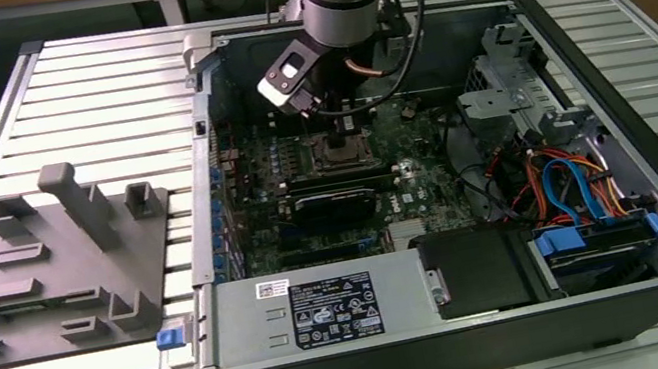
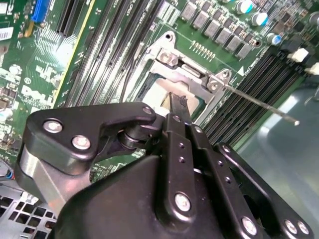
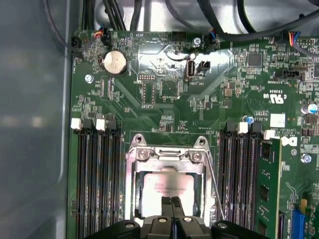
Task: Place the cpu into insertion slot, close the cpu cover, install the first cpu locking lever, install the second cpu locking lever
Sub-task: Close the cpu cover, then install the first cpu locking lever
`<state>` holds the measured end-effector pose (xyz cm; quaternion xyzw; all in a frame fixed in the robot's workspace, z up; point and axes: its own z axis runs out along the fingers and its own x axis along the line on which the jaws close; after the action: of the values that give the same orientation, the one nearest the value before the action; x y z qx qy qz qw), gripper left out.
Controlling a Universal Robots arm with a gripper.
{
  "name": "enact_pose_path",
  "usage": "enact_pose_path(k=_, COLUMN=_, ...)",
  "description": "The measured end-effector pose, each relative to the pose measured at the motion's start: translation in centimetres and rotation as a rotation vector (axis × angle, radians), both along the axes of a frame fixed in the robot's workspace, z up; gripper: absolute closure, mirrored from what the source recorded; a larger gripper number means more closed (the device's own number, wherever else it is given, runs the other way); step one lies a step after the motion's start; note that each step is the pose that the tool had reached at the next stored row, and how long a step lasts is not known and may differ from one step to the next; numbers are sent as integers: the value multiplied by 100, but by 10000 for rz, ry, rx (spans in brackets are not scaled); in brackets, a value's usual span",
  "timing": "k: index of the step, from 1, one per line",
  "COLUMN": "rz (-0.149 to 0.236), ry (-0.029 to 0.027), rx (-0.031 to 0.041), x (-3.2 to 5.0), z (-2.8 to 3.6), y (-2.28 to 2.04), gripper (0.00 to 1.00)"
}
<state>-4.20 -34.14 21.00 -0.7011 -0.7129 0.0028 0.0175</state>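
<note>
The cpu (image 3: 164, 189) lies in the insertion slot (image 3: 133, 199) on the green motherboard, its pale face showing through the window of the cpu cover (image 3: 169, 155), which lies down over it. My gripper (image 3: 173, 203) is shut with its fingertips together just above the cpu's face; nothing is held between them. In the second wrist view the gripper (image 2: 177, 102) hangs over the cpu (image 2: 158, 94), framed by the cover (image 2: 192, 73). A thin metal locking lever (image 2: 261, 103) sticks out from the socket corner, and another lever (image 3: 215, 186) runs along one side of the socket. In the exterior view the gripper (image 1: 331, 113) hovers over the socket (image 1: 341, 150).
Black memory slots (image 3: 97, 179) flank the socket on both sides, with a green memory stick (image 3: 266, 189) further out. The open computer case (image 1: 202, 156) has cables (image 1: 560, 189) and a drive bay on the exterior view's right. A grey fixture tray (image 1: 59, 263) sits outside on the left.
</note>
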Motion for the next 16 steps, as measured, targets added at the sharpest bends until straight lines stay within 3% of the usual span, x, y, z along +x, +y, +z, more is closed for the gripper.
enact_pose_path(k=16, rz=1, ry=1, rx=-3, x=29, z=9, y=1, gripper=89)
